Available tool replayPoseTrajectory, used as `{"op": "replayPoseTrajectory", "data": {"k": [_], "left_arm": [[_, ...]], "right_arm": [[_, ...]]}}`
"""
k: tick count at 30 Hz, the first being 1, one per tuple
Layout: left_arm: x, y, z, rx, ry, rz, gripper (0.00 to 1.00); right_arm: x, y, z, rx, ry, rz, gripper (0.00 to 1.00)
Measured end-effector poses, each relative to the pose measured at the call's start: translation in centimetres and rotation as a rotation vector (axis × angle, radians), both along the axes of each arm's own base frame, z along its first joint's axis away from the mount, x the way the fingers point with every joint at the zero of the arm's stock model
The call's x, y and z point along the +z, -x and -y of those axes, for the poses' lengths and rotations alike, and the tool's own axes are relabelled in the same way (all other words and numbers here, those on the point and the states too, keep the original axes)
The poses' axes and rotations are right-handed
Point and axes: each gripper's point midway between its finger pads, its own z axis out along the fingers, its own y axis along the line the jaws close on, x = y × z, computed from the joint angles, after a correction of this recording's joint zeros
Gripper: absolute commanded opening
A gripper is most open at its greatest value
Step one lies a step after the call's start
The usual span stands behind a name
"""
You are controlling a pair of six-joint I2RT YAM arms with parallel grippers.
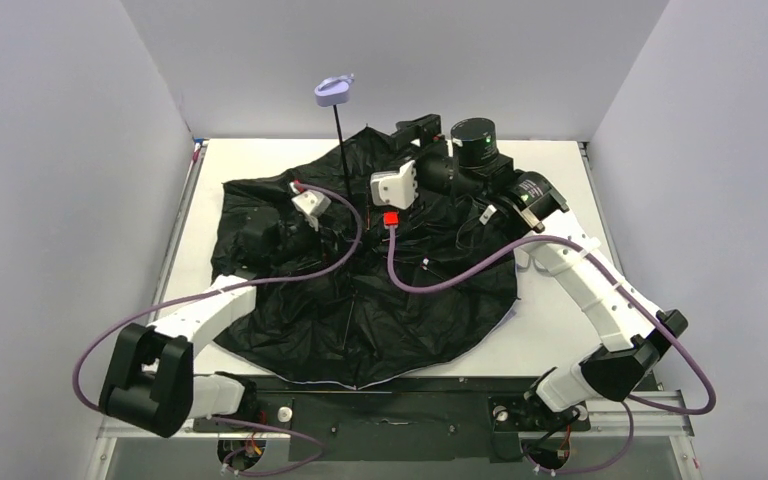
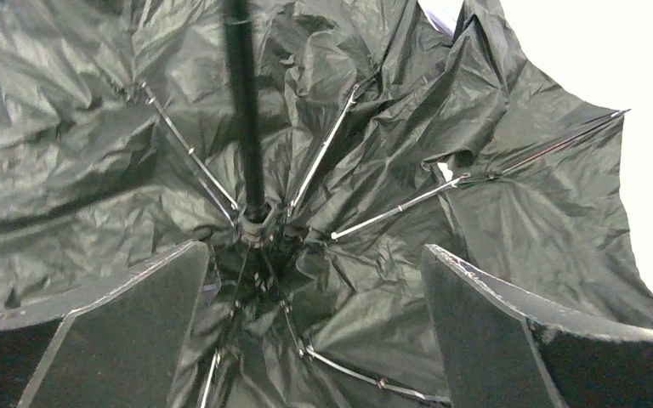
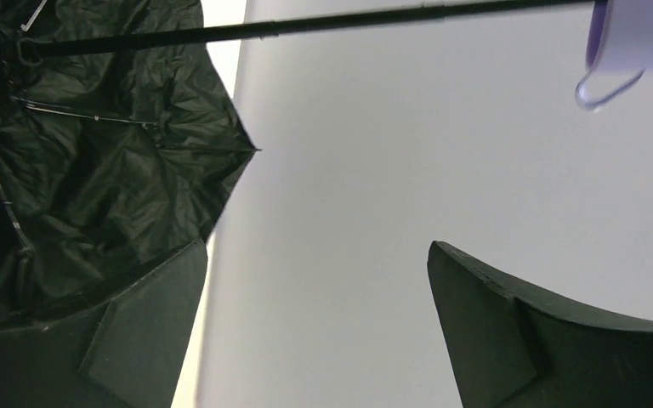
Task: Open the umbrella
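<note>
The umbrella point(image 1: 360, 300) lies spread upside down on the table, its black inside facing up and a thin pale edge showing at the rim. Its thin black shaft point(image 1: 345, 160) stands upright, with the lavender handle point(image 1: 334, 90) and loop at the top. My left gripper point(image 1: 290, 238) hovers low over the canopy just left of the shaft, open. In the left wrist view the hub point(image 2: 257, 223) and metal ribs lie just beyond the left gripper point(image 2: 315, 255). My right gripper point(image 1: 410, 140) is open behind the canopy; the right gripper point(image 3: 316, 246) faces the wall, the handle point(image 3: 638, 34) near it.
The white table point(image 1: 560, 330) shows at the right and back of the canopy. Grey walls close in on the left, back and right. A black strip point(image 1: 390, 410) runs along the near edge by the arm bases. Purple cables point(image 1: 440, 275) drape over the canopy.
</note>
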Motion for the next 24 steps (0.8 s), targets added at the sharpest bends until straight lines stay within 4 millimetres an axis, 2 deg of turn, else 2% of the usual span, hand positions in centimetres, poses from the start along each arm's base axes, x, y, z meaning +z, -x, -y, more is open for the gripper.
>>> {"op": "replayPoseTrajectory", "data": {"k": [4, 9, 14, 20, 24], "left_arm": [[-0.8, -0.8, 2.4, -0.02, -0.017, 0.071, 0.7], [-1.3, -2.3, 3.2, 0.018, -0.019, 0.12, 0.51], [-2.0, -3.6, 3.2, 0.046, -0.029, 0.142, 0.42], [-4.0, -4.4, 3.2, 0.049, -0.057, 0.137, 0.29], [-4.3, -5.4, 3.0, 0.065, -0.046, 0.15, 0.22]], "right_arm": [[-0.8, -0.3, 1.1, -0.072, -0.064, -0.114, 0.97], [-2.0, -0.1, 1.8, -0.131, -0.104, -0.215, 0.96], [-2.7, 0.2, 2.1, -0.162, -0.125, -0.279, 0.96], [-3.3, 0.3, 2.5, -0.202, -0.15, -0.336, 0.96], [-3.4, 0.2, 2.7, -0.218, -0.166, -0.357, 0.95]]}}
